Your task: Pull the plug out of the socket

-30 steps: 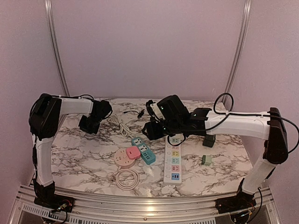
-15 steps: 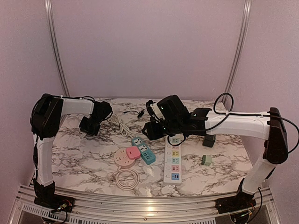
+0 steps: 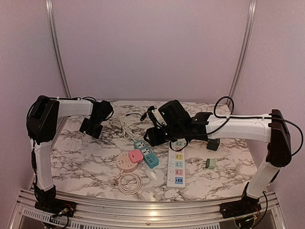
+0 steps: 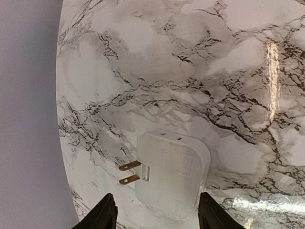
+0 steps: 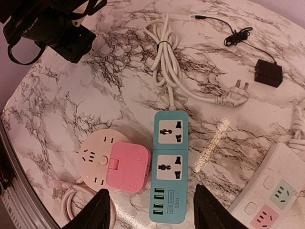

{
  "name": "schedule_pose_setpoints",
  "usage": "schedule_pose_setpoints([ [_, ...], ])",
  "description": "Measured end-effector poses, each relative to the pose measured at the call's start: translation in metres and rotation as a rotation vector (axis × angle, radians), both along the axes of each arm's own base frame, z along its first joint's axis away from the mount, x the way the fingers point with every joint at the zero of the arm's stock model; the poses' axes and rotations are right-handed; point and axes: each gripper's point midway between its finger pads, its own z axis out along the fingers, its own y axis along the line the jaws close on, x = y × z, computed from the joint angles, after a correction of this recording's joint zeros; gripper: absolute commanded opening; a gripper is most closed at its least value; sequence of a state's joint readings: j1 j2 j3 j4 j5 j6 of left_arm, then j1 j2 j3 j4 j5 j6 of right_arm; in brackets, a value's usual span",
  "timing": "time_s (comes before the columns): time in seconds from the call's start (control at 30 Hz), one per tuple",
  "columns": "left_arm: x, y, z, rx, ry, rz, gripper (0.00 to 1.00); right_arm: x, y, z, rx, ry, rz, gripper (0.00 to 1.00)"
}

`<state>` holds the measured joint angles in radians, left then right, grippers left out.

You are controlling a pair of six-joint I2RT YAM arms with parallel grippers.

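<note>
We see a counter (image 3: 81, 157) of white marble veined in black, closed in by plain lilac walls (image 3: 152, 47) with two aluminium posts (image 3: 56, 52) rising at the back and a metal rail along the near edge. At the far left the left gripper (image 4: 157, 212) hangs low with its jaws apart. A white plug (image 4: 171, 179) lies flat on the marble between the fingertips, gripped by neither, its two brass prongs pointing at the counter's edge. Near the middle the right gripper (image 5: 155, 210) hovers half spread and empty above a blue power strip (image 5: 170, 164). Just beside that strip a pink plug (image 5: 127, 167) sits on a round cream socket (image 5: 93, 162). A long white strip (image 3: 176, 164), a coiled cable (image 3: 129, 182) and a small green adapter (image 3: 210, 163) lie nearby. Against a second ago, the left jaws have spread wider and the right arm has edged slightly leftward. The right jaws and the things on the counter have not changed.
</note>
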<state>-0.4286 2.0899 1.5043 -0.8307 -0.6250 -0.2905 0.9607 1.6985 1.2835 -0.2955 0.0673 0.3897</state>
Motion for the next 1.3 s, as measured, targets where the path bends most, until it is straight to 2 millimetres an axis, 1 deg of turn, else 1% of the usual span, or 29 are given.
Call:
schedule_pose_setpoints([
  [0.1, -0.002, -0.004, 0.011, -0.042, -0.025, -0.002, 0.7, -0.002, 0.002, -0.008, -0.001, 0.02, 0.008, 0.57],
  [0.27, -0.007, -0.014, 0.033, -0.139, -0.071, -0.014, 0.73, -0.006, 0.007, -0.025, -0.009, 0.063, 0.03, 0.58],
  [0.37, -0.014, -0.025, 0.04, -0.23, -0.094, -0.023, 0.73, -0.01, 0.01, -0.035, -0.006, 0.092, 0.046, 0.58],
  [0.43, -0.023, -0.034, 0.041, -0.292, -0.095, -0.031, 0.73, -0.012, 0.014, -0.04, -0.002, 0.111, 0.059, 0.59],
  [0.57, -0.047, -0.062, 0.041, -0.459, -0.097, -0.062, 0.73, -0.019, 0.019, -0.054, 0.009, 0.152, 0.092, 0.59],
  [0.73, -0.085, -0.1, 0.038, -0.688, -0.078, -0.091, 0.73, -0.028, 0.024, -0.072, 0.038, 0.227, 0.13, 0.6],
  [0.83, -0.103, -0.115, 0.035, -0.785, -0.057, -0.1, 0.73, -0.034, 0.022, -0.082, 0.062, 0.279, 0.148, 0.64],
  [0.9, -0.111, -0.121, 0.032, -0.822, -0.044, -0.1, 0.73, -0.041, 0.019, -0.09, 0.073, 0.319, 0.164, 0.66],
  [1.03, -0.12, -0.128, 0.026, -0.865, -0.02, -0.099, 0.73, -0.056, 0.019, -0.098, 0.105, 0.384, 0.208, 0.7],
  [1.3, -0.119, -0.137, 0.029, -0.915, -0.026, -0.105, 0.73, -0.074, 0.03, -0.098, 0.143, 0.419, 0.285, 0.72],
])
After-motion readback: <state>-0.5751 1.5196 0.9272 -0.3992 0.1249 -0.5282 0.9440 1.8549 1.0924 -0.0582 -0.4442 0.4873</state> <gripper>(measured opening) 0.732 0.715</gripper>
